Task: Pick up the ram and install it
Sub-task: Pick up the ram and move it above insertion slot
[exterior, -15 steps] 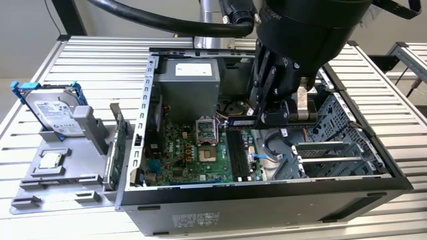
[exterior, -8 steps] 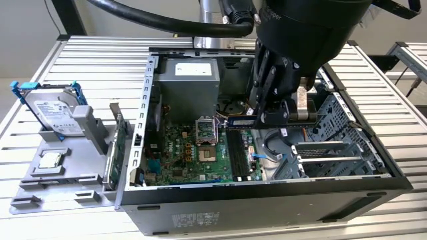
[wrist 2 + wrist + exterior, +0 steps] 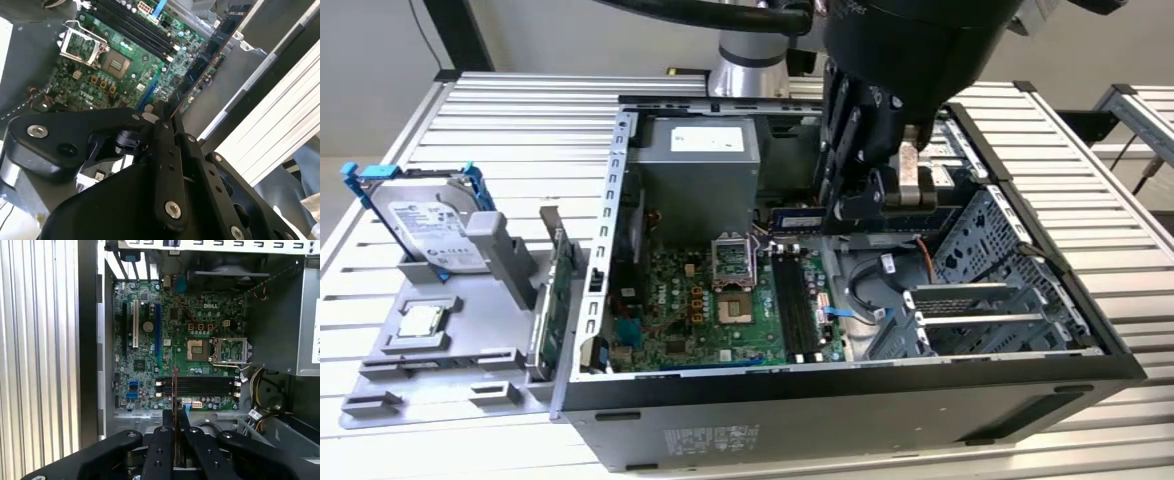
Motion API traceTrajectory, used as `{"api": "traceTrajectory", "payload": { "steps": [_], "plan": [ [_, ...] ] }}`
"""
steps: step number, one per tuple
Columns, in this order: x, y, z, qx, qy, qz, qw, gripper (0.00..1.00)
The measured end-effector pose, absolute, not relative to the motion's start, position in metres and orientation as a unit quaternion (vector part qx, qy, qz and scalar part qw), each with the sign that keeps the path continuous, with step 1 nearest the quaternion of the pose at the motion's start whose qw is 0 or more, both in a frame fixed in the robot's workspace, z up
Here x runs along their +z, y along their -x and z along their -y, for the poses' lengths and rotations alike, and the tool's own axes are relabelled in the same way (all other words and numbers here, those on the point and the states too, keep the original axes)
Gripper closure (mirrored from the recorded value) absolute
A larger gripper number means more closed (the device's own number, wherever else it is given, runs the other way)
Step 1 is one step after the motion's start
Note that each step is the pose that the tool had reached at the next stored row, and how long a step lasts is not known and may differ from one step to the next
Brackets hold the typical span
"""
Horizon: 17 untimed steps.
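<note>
My gripper (image 3: 887, 205) hangs over the open computer case (image 3: 854, 400), shut on the ram (image 3: 797, 217). The ram is a thin dark stick with a white label, held level above the motherboard (image 3: 707, 300). In the first wrist view it runs edge-on as a thin line (image 3: 175, 390) between the two black fingers (image 3: 161, 440). Beyond it, the ram's tip lies over the black memory slots (image 3: 197, 385); I cannot tell how far above them it is. The second wrist view has the same thin edge (image 3: 172, 114) clamped between the fingers (image 3: 165, 145), with the slots (image 3: 135, 30) farther off.
A silver hard drive in a blue frame (image 3: 427, 220), an upright green card (image 3: 558, 300) and a small chip (image 3: 420, 322) sit on the grey holder at the exterior view's left. Inside the case are the power supply (image 3: 700, 170), the metal drive cage (image 3: 1001, 260) and loose cables (image 3: 867, 300).
</note>
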<state>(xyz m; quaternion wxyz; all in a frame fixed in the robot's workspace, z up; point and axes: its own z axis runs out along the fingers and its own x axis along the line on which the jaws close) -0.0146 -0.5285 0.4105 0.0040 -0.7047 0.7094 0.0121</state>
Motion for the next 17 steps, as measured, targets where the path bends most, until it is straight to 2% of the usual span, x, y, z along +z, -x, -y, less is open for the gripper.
{"api": "traceTrajectory", "payload": {
  "steps": [17],
  "plan": [
    [0.41, 0.015, 0.467, 0.021, 0.705, -0.709, 0.013, 1.0]
  ]
}}
